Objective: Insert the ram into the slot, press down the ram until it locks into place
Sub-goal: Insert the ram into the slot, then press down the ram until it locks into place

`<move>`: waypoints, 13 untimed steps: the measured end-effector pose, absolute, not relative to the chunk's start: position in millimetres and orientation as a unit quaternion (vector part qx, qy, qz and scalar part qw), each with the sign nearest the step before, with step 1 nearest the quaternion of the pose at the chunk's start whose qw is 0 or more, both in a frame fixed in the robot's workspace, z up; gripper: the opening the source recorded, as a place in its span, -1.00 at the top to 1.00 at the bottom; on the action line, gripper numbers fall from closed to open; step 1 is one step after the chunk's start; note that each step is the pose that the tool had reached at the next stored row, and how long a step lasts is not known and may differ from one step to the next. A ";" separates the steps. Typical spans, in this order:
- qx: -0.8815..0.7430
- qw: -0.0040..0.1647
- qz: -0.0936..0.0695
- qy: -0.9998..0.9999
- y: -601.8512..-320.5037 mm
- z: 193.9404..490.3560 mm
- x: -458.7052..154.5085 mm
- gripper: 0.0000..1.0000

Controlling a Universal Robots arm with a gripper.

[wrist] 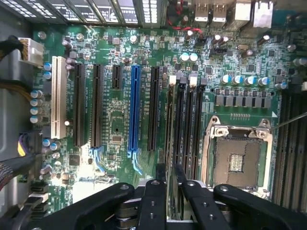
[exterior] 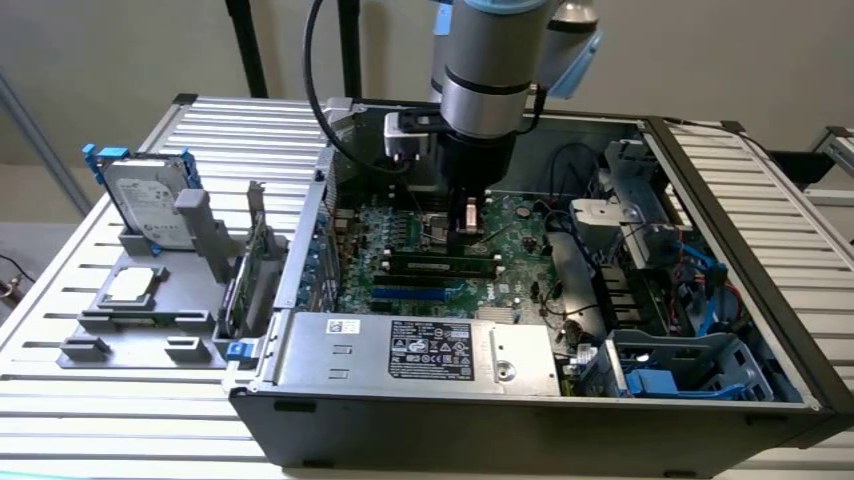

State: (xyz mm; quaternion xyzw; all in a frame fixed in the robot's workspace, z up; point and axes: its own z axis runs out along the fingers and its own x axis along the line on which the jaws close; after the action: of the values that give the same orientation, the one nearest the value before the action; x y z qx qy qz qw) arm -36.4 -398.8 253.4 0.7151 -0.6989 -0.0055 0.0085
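1. Exterior view: an open computer case (exterior: 400, 420) fills the middle of the frame, lying on a slatted table (exterior: 120, 430).
2. Inside it, the motherboard (exterior: 400, 225) lies flat at centre.
3. The gripper (exterior: 467, 228) hangs just above the board's middle. I cannot tell whether it is apart or together.
4. The slot (wrist: 172, 80) has the ram (exterior: 447, 266) standing along it, just below the gripper in the frame.

Soft even room light; computer case (exterior: 534, 430) interior shaded. Motherboard (wrist: 115, 105) brightly lit, glare on metal slats (wrist: 120, 9), pincer (wrist: 170, 170) nearly black.
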 end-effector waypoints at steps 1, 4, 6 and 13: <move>0.715 0.009 -0.006 -0.699 -398.8 255.5 -36.4 0.58; 0.715 0.009 -0.006 -0.699 -398.8 256.8 -36.4 0.75; 0.715 0.009 -0.006 -0.699 -398.8 257.0 -36.4 0.80; 0.715 0.009 -0.006 -0.699 -398.8 257.1 -36.4 0.80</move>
State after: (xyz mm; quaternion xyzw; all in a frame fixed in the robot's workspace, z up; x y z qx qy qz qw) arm -36.4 -398.8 257.1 0.7151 -0.6989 -0.0062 0.0092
